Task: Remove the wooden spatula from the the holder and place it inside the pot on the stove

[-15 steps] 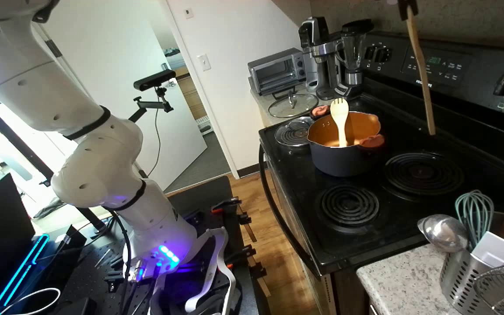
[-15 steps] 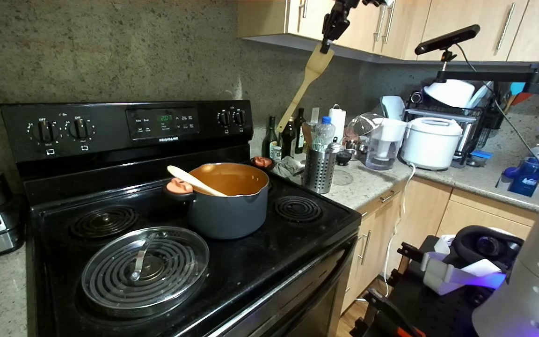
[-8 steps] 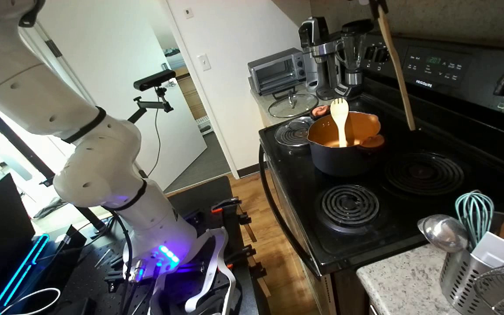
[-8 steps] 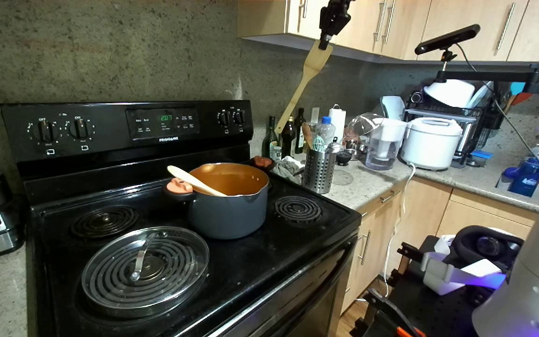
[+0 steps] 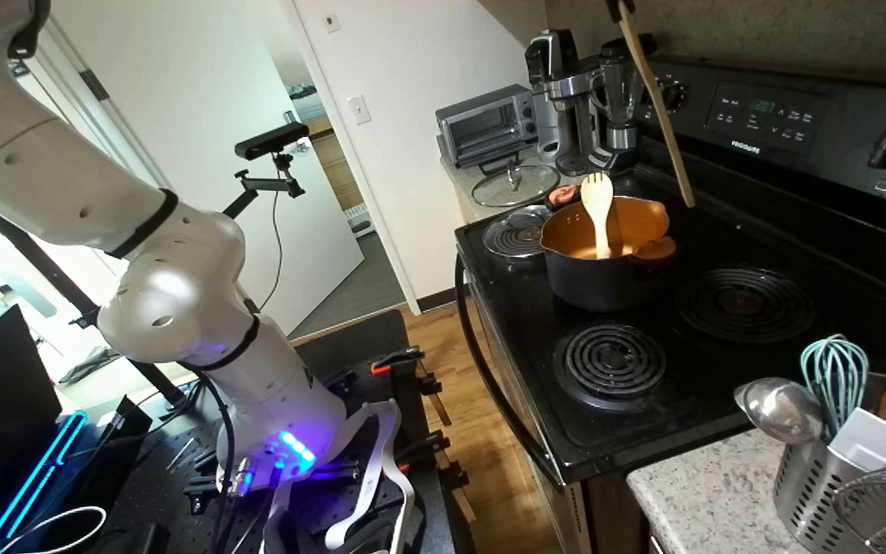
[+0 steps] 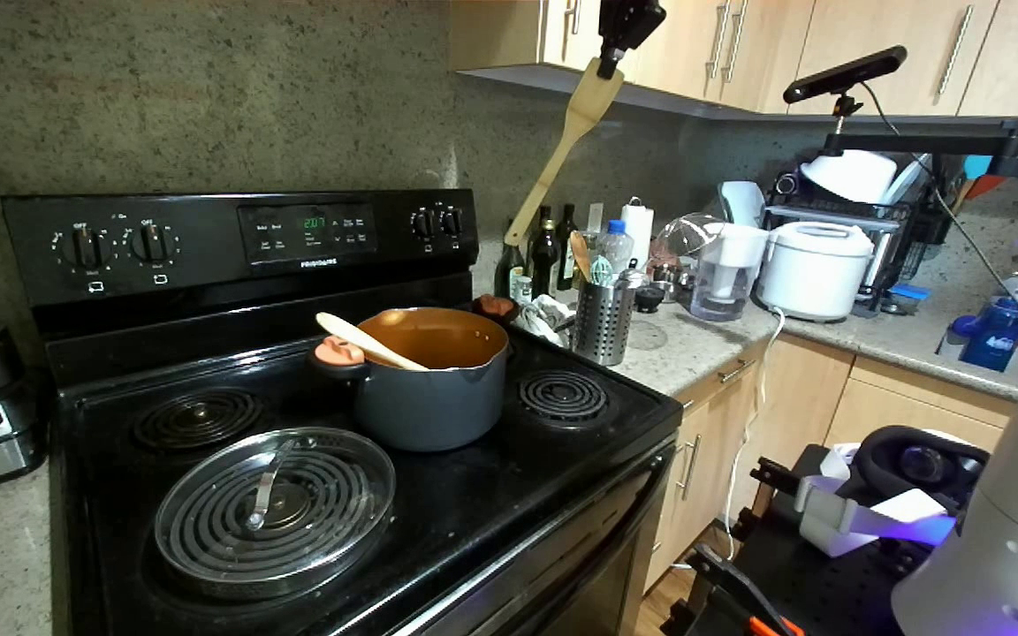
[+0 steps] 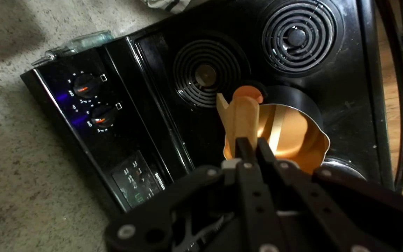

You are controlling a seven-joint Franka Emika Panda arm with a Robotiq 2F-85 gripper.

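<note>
My gripper (image 7: 253, 141) is shut on the broad blade of the wooden spatula (image 7: 245, 119). The spatula (image 6: 588, 106) hangs blade up, its long handle slanting down; in an exterior view the handle (image 5: 657, 100) ends in the air beyond the pot's rim. The gripper (image 6: 608, 69) is high above the stove (image 6: 474, 503). The dark pot (image 6: 429, 411) with an orange inside stands on the stove; a pale forked spoon (image 5: 597, 204) leans in it. In the wrist view the spatula overlaps the pot (image 7: 296, 98) and its orange handle. I see no white squarish holder.
A perforated metal canister (image 6: 602, 331) holds a teal whisk (image 5: 835, 377), a ladle and other utensils. A glass lid (image 6: 275, 512) lies on a front burner. Bottles (image 6: 544, 256) stand beside the stove. The back panel (image 6: 208, 256) rises behind; a cabinet (image 6: 509, 35) hangs above.
My gripper has carried the spatula left in both exterior views, nearer to the pot, and slightly upward. The pot and the forked spoon have not moved.
</note>
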